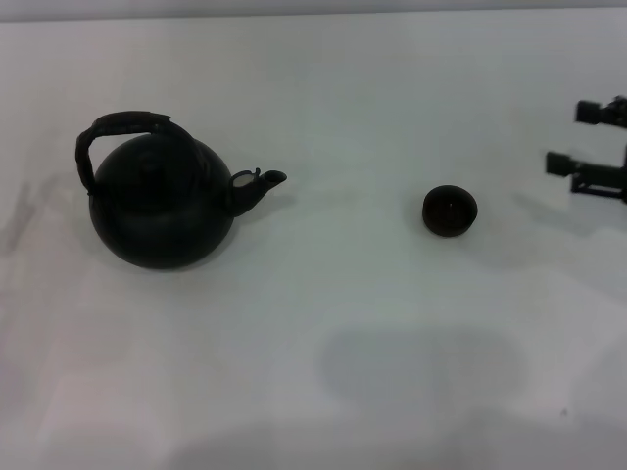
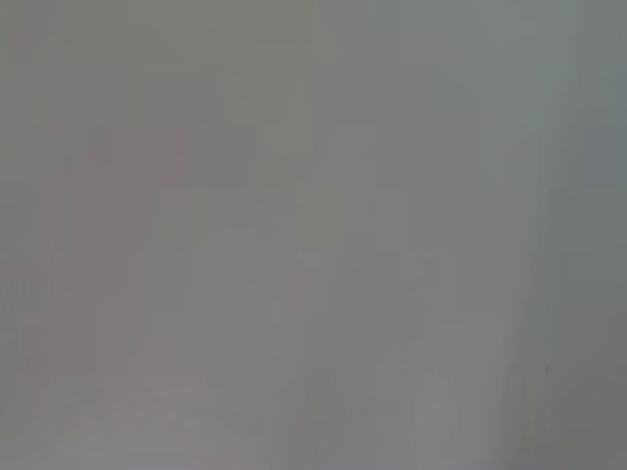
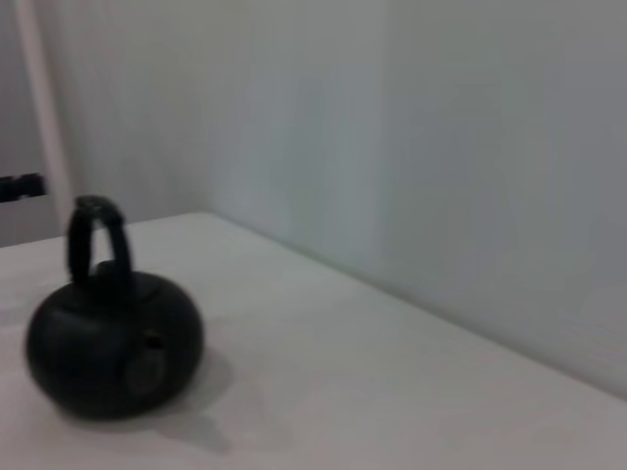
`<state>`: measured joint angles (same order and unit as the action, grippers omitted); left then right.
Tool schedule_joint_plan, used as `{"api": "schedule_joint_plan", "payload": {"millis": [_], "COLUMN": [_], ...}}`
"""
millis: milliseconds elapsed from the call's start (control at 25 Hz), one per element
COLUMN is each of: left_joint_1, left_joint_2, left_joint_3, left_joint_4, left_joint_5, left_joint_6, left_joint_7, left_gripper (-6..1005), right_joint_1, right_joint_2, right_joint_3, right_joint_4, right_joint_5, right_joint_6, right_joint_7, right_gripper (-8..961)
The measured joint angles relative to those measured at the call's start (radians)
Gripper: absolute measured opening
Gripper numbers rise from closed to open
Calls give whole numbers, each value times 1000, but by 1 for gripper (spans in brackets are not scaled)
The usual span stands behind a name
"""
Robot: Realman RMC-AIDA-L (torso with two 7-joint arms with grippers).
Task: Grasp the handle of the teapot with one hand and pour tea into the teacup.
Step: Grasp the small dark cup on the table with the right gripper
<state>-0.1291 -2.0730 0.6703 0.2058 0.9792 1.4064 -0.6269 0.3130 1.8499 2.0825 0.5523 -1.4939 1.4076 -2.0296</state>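
Observation:
The black round teapot (image 1: pixel 162 201) stands upright on the white table at the left in the head view, its short spout (image 1: pixel 263 182) pointing right toward the teacup. The arched black handle (image 1: pixel 122 123) loops over its top. The small dark teacup (image 1: pixel 450 211) stands to the right of the middle. My right gripper (image 1: pixel 573 137) is open and empty at the right edge, a little beyond and to the right of the teacup. The right wrist view shows the teapot (image 3: pixel 113 343) with its handle (image 3: pixel 94 245) upright, fairly near. My left gripper is out of view.
The white table (image 1: pixel 323 323) stretches between teapot and teacup and toward the front edge. A pale wall (image 3: pixel 441 147) stands behind the table. The left wrist view shows only a plain grey surface (image 2: pixel 313 235).

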Motion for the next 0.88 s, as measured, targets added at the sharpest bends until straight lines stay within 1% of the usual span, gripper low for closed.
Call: {"api": "schedule_joint_plan", "payload": {"millis": [320, 480, 520, 560, 720, 880], "left_joint_1": [-2, -2, -2, -1, -1, -1], "left_joint_2": [-1, -1, -1, -1, -1, -1], "left_joint_3": [0, 0, 0, 0, 0, 0], "left_joint_4": [-2, -2, -2, -2, -2, -2], "left_joint_5": [1, 1, 1, 1, 1, 1], "left_joint_6": [-16, -21, -21, -21, -21, -21], "left_joint_7": [1, 1, 1, 1, 1, 1], "left_gripper": [874, 874, 874, 874, 874, 874], "right_joint_1": [17, 47, 61, 61, 90, 117], "right_joint_2": [45, 71, 88, 88, 123, 143], "right_joint_3": [-7, -9, -9, -9, -9, -16], "right_joint_4": [28, 32, 32, 32, 32, 29], "right_joint_5": [-63, -132, -170, -170, -247, -295], "right_joint_6": [9, 2, -11, -11, -65, -104], "right_joint_7": [9, 18, 21, 21, 21, 21], "right_gripper": [835, 836, 836, 836, 836, 837]}}
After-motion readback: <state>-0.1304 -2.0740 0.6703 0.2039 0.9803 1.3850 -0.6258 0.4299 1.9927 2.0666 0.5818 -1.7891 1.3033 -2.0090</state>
